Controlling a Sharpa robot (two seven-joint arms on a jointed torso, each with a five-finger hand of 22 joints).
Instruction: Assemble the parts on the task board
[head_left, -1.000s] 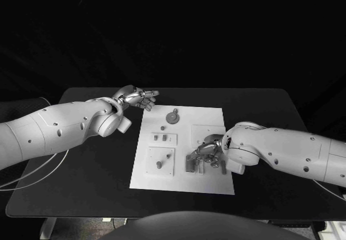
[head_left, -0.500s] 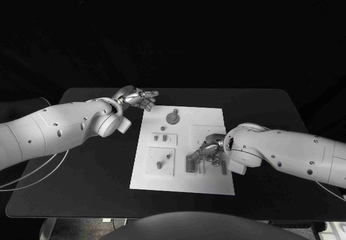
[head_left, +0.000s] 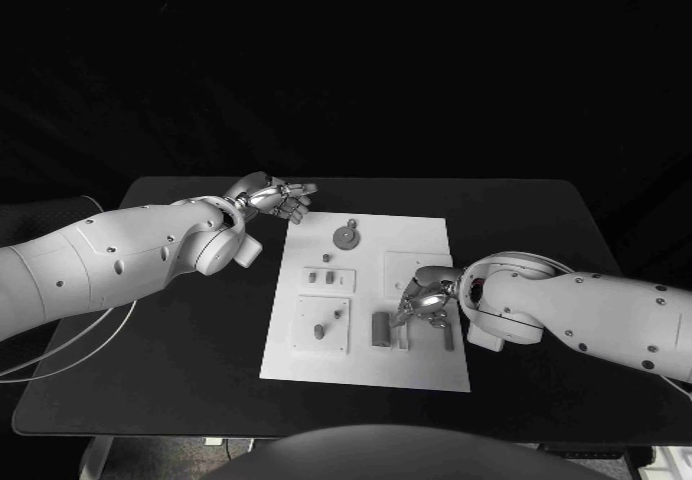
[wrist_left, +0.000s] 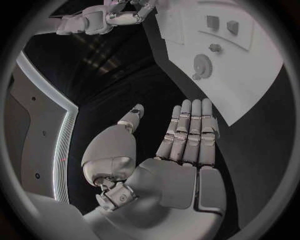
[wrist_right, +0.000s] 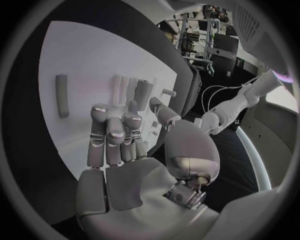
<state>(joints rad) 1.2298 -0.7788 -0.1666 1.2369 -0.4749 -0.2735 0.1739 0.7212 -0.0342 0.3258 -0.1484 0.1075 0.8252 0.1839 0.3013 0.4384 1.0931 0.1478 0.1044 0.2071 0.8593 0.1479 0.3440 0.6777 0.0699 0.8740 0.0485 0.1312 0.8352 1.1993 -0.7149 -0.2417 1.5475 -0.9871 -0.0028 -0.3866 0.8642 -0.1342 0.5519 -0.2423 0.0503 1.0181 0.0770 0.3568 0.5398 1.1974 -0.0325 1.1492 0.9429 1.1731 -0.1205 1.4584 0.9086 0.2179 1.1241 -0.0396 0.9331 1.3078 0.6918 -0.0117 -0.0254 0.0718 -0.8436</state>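
Now my right hand (head_left: 428, 300), fingers curled but gripping nothing visible, hovers over the parts (head_left: 382, 328) at the board's (head_left: 364, 368) near-right, so I should settle squarely before pinching; left hand (head_left: 277, 198) stays spread beyond the board.

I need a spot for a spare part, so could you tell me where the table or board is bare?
Bare: the black table left of the task board, and the board's near strip. Crowded: the board's right middle, where the right hand hovers over parts lying flat.
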